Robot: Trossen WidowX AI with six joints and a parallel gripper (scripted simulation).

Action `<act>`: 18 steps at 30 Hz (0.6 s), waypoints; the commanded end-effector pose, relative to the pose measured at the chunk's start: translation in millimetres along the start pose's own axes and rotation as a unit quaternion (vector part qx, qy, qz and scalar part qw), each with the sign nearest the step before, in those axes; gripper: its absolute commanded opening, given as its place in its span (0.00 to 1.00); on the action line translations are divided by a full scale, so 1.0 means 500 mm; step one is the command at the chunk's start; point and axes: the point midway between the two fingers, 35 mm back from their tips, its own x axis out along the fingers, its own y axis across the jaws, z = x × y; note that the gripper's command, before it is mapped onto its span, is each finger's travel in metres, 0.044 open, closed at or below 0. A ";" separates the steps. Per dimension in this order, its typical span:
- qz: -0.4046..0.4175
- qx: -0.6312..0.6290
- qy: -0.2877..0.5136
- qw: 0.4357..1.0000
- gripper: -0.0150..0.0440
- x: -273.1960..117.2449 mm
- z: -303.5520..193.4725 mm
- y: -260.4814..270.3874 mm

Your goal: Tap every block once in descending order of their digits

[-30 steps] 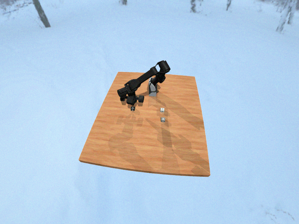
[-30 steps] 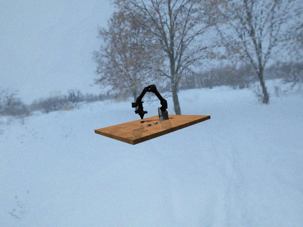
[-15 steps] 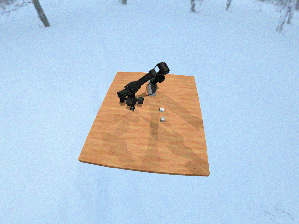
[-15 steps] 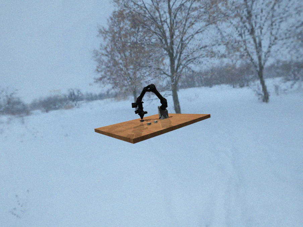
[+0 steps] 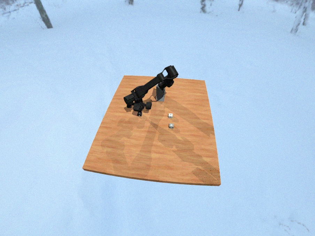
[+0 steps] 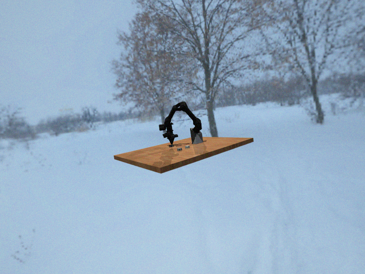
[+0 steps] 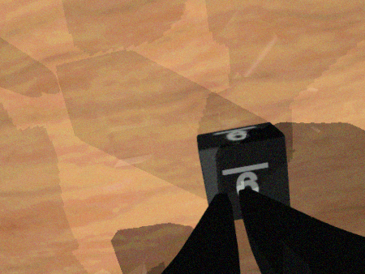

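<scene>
1. Black block [image 7: 243, 162] sitting flat on the table [image 5: 152, 162], left of the middle and on the base's side. Roughly cubic, so no clear long axis. One printed face turned up toward the wrist camera.
2. White digit on that face half covered by the fingertips, with a white bar above it. Only a rounded loop readable; six or nine, cannot tell. Another white digit with a bar on the far face, also six or nine.
3. Gripper [image 7: 234, 198] pointing straight down, tips at the block's near edge. Clenched almost fully, only a thin sliver of wood showing between the fingers, nothing pinched between them.
4. Arm [image 5: 150, 85] arched up from the base [image 5: 160, 94] and folded down over the block, wrist vertical in the exterior view.
5. White block [image 5: 170, 115] and grey block [image 5: 171, 125] well apart to the right, digits too small to read.
</scene>
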 end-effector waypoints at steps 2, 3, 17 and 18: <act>-0.007 -0.004 -0.005 1.000 0.29 -0.038 0.005 -0.004; -0.007 -0.004 -0.005 1.000 0.29 -0.038 0.005 -0.004; -0.010 -0.003 -0.005 1.000 0.29 -0.205 0.011 0.015; -0.013 -0.002 -0.005 1.000 0.29 -0.210 0.019 0.039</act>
